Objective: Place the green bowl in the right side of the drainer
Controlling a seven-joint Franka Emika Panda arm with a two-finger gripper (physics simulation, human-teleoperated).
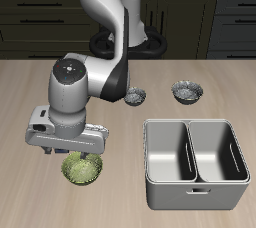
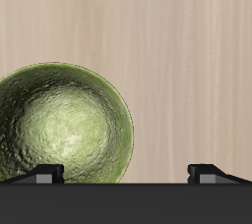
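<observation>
Pincer (image 1: pixel 82 152) hovers just above the green bowl (image 1: pixel 82 170), fingers (image 2: pixel 44 173) spread wide and holding nothing; in the wrist view one fingertip sits over the bowl's rim while the other is off over bare table (image 2: pixel 167 41). Bowl rests upright on the table near its front edge, well apart from the drainer (image 1: pixel 196 162), whose two compartments hold nothing. Two small grey bowls (image 1: pixel 186 92) sit farther back than the drainer, apart from each other.
</observation>
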